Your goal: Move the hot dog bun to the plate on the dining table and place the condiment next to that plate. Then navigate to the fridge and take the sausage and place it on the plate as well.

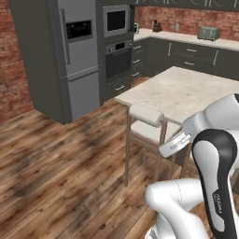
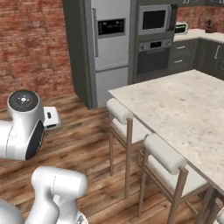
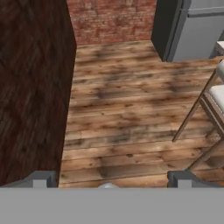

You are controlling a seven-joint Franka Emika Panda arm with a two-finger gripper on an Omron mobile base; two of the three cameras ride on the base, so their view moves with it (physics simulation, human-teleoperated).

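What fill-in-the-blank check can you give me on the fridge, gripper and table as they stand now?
1. The fridge door is ____.
2. The gripper jaws stand ____, holding nothing.
3. The hand camera looks down at the ____ floor.
4. The stools stand along the dining ____.
Missing words: shut; open; wooden; table.

I can see small dark lettering on the black part of the robot arm point(image 1: 215, 186) in the left base view, perhaps a brand name, but it is too blurred for me to read.
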